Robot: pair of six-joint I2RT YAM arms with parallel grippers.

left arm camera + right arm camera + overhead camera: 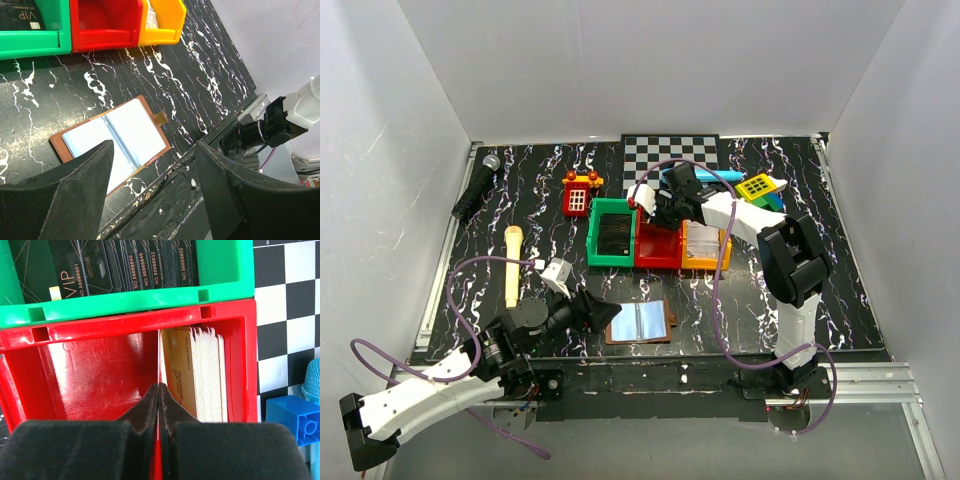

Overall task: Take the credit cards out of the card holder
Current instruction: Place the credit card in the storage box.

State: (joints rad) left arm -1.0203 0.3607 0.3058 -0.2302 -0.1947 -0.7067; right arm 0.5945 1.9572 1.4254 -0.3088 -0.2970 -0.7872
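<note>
Plainly the card holder (640, 323) is lying open at the middle of the table's (770, 300) near edge, its long side running along that edge. The left claw (608, 311), fingers standing apart, is hovering at its left end. It is sitting much nearer than the right claw (158, 390), which is hanging pressed together over the red bin (100, 375).

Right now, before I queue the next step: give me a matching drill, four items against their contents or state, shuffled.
Things:
1. green bin
2. red bin
3. card holder
4. yellow bin

States:
A. lying open on the table
B. gold cards inside
C. black VIP cards inside
D. right end of the bin row

Pairs: 1-C, 2-B, 3-A, 4-D
</note>
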